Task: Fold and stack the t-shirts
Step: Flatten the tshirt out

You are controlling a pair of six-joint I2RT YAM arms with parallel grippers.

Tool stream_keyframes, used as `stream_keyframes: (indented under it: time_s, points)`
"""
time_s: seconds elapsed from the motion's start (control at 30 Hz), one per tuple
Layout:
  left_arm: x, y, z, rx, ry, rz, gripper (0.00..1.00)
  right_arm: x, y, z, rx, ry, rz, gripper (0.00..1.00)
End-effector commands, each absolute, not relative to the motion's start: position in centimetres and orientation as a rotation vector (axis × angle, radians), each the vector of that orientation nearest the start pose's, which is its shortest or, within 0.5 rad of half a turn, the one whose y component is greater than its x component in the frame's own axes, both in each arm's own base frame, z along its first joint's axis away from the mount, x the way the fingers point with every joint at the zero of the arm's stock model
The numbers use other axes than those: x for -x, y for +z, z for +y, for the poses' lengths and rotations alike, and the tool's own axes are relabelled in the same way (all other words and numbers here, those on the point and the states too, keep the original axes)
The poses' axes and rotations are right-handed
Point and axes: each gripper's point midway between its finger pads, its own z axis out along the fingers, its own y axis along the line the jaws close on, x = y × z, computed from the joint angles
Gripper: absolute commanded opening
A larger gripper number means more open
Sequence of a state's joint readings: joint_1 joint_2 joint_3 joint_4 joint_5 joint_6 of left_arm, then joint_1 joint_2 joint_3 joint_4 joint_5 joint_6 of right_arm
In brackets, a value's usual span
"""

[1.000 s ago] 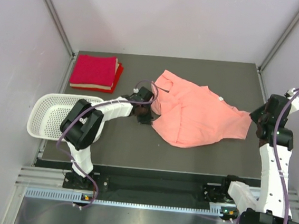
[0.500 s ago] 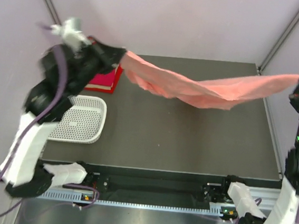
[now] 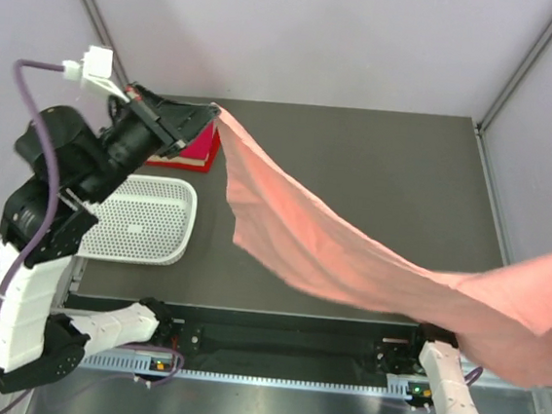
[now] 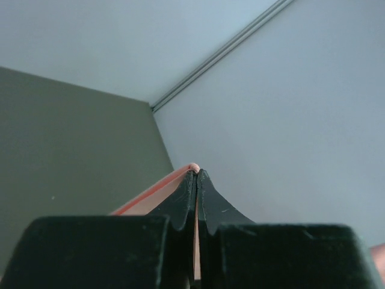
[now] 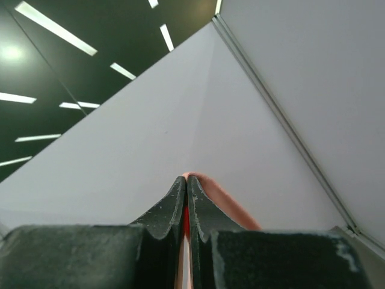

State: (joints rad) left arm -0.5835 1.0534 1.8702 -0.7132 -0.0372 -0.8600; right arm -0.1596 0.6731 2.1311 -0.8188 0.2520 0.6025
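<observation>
Got the pink tee [image 3: 349, 263] strung up in mid-air, off the table [image 3: 378, 168]. Pinched tight in the right gripper [image 5: 185, 180] at the near end. Hangs in a long diagonal from there to the left gripper [image 4: 197, 174], also clamped shut on an edge. Just below and beyond that one: red stack [image 3: 199, 149], basket [image 3: 147, 224] beside it. Only a thin bite at both ends, so could slip out on a jerk, or sweep the red stack and wreck it coming down.
</observation>
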Motion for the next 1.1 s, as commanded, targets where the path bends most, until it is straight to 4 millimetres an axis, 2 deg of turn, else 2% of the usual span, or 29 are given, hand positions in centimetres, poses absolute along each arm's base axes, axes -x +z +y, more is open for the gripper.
stream_keyframes:
  time_s: [0.0, 0.03, 0.13, 0.17, 0.23, 0.27, 0.3, 0.33, 0.37, 0.4, 0.43, 0.47, 0.5, 0.53, 0.57, 0.6, 0.63, 0.67, 0.73, 0.77, 0.8, 0.83, 0.87, 0.9, 0.93, 0.97, 1.0, 1.03, 1.07]
  points:
    - [-23.2, 54.5, -17.9, 0.234, -1.063, 1.614, 0.00, -9.6, 62.2, -3.6, -0.596, 0.214, 1.032, 0.00]
    - [-24.3, 53.3, -18.3, 0.234, -1.027, 1.645, 0.00, -12.5, 60.7, -4.0, -0.611, 0.190, 1.106, 0.00]
    - [-28.6, 50.0, -19.6, 0.270, -0.915, 1.719, 0.00, -17.8, 58.9, -4.5, -0.598, 0.155, 1.191, 0.00]
    - [-30.7, 48.1, -20.5, 0.266, -0.858, 1.766, 0.00, -20.4, 56.9, -4.9, -0.605, 0.140, 1.243, 0.00]
    - [-33.7, 46.8, -20.6, 0.294, -0.787, 1.772, 0.00, -24.3, 56.7, -5.4, -0.587, 0.128, 1.230, 0.00]
    - [-36.9, 45.3, -20.6, 0.318, -0.749, 1.782, 0.00, -26.5, 56.3, -5.7, -0.577, 0.122, 1.219, 0.00]
    - [-38.5, 44.8, -20.5, 0.336, -0.741, 1.780, 0.00, -28.1, 56.2, -5.9, -0.567, 0.123, 1.215, 0.00]
    - [-39.9, 44.6, -20.5, 0.342, -0.761, 1.778, 0.00, -31.4, 54.9, -6.3, -0.566, 0.112, 1.253, 0.00]
    - [-42.8, 42.8, -20.7, 0.376, -0.760, 1.798, 0.00, -33.0, 55.3, -6.4, -0.556, 0.113, 1.245, 0.00]
    - [-45.1, 43.2, -19.6, 0.404, -0.745, 1.757, 0.00, -34.7, 56.5, -6.6, -0.535, 0.109, 1.210, 0.00]
    - [-46.5, 45.4, -18.6, 0.432, -0.713, 1.682, 0.00, -38.9, 54.7, -7.2, -0.541, 0.096, 1.262, 0.00]
    - [-49.0, 43.9, -19.1, 0.432, -0.688, 1.699, 0.00, -39.7, 57.4, -7.3, -0.519, 0.100, 1.205, 0.00]
    - [-50.4, 44.8, -18.4, 0.437, -0.708, 1.665, 0.00, -41.1, 58.1, -7.4, -0.490, 0.095, 1.198, 0.00]
    - [-51.0, 48.9, -18.3, 0.416, -0.778, 1.553, 0.00, -45.3, 56.2, -7.9, -0.486, 0.096, 1.252, 0.00]
    - [-53.3, 48.1, -18.6, 0.433, -0.848, 1.561, 0.00, -44.8, 60.5, -7.6, -0.457, 0.129, 1.165, 0.00]
    - [-53.9, 49.4, -18.4, 0.445, -0.882, 1.521, 0.00, -45.4, 61.6, -7.2, -0.429, 0.161, 1.152, 0.00]
    - [-53.1, 53.1, -18.5, 0.434, -0.961, 1.448, 0.00, -45.7, 63.5, -7.3, -0.417, 0.179, 1.106, 0.00]
    - [-54.1, 52.9, -18.3, 0.459, -0.962, 1.438, 0.00, -45.3, 64.6, -7.0, -0.403, 0.209, 1.080, 0.00]
    - [-53.7, 54.4, -18.2, 0.459, -1.001, 1.392, 0.00, -43.0, 66.9, -6.5, -0.384, 0.271, 1.015, 0.00]
    - [-52.3, 56.4, -17.9, 0.440, -1.019, 1.342, 0.00, -42.0, 68.0, -6.2, -0.373, 0.285, 0.976, 0.00]
    - [-51.7, 56.9, -17.7, 0.431, -1.018, 1.334, 0.00, -40.9, 68.5, -6.4, -0.372, 0.281, 0.958, 0.00]
    - [-51.6, 56.0, -17.7, 0.424, -0.996, 1.357, 0.00, -39.1, 68.7, -6.2, -0.373, 0.275, 0.953, 0.00]
    - [-49.5, 57.9, -17.0, 0.405, -0.994, 1.320, 0.00, -38.4, 68.5, -6.4, -0.374, 0.260, 0.962, 0.00]
    - [-48.8, 58.0, -16.8, 0.397, -0.985, 1.319, 0.00, -37.6, 68.3, -6.6, -0.377, 0.247, 0.968, 0.00]
    - [-49.0, 56.0, -16.9, 0.393, -0.961, 1.367, 0.00, -36.5, 67.2, -6.5, -0.384, 0.234, 0.996, 0.00]
    - [-46.7, 57.7, -16.6, 0.360, -0.976, 1.327, 0.00, -36.2, 66.0, -6.7, -0.388, 0.206, 1.027, 0.00]
    - [-46.0, 57.2, -16.7, 0.339, -0.982, 1.337, 0.00, -35.8, 65.0, -6.7, -0.389, 0.193, 1.047, 0.00]
    - [-46.8, 52.8, -16.8, 0.360, -0.946, 1.428, 0.00, -35.3, 62.0, -6.6, -0.398, 0.178, 1.110, 0.00]
    - [-44.8, 53.1, -16.1, 0.365, -0.939, 1.413, 0.00, -35.1, 60.3, -6.7, -0.396, 0.149, 1.150, 0.00]
